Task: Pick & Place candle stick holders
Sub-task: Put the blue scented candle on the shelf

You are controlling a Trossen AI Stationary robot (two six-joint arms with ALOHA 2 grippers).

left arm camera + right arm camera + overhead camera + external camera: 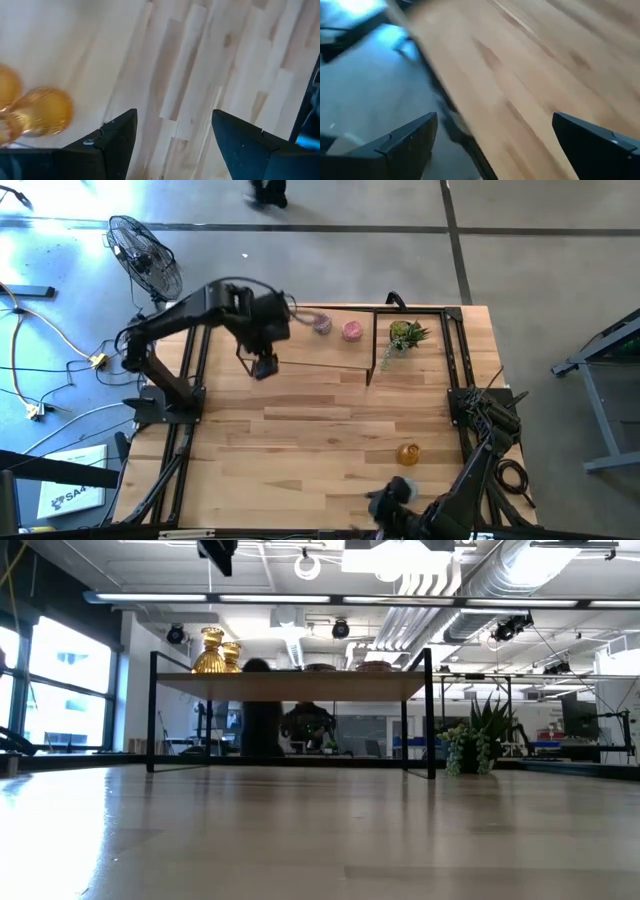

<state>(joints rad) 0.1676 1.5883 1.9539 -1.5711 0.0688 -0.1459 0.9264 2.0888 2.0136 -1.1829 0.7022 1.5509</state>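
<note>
1. While hovering over the left end of the shelf (320, 352), grips nothing: so for the left gripper (262, 365), its fingers (119, 137) partly apart with only bare wood between them. Judged as raised this high to clear the glass standing below.
2. Just beside that gripper, in its wrist view: an amber pair (40, 111) on the shelf top, close together and apart from the fingers. Same pair from the low view, upright at the shelf's left end. Hidden under the arm from above. Taken as already placed, with the shelf as the likely goal.
3. Further right along the shelf: two pink holders (352, 331), near each other and lined up along the back edge. Looks like a deliberate row, with room kept between pieces so fingers can get in and out. Cannot tell whether the paler one is in fact the blue piece.
4. Right again, on the desk just past the shelf: the plant (405, 335), no part of the task, best left alone and given clearance.
5. Down on the desk (300, 440), toward its right front and well apart from the shelf: one lone amber holder (408, 453), upright as far as can be told. Judged as the piece waiting to be moved.
6. At the front edge, near that holder but not touching it: the right gripper (390, 502), fingers spread wide and empty, facing the desk edge and the floor beyond. Probably parked, or readied wide for a round body.
</note>
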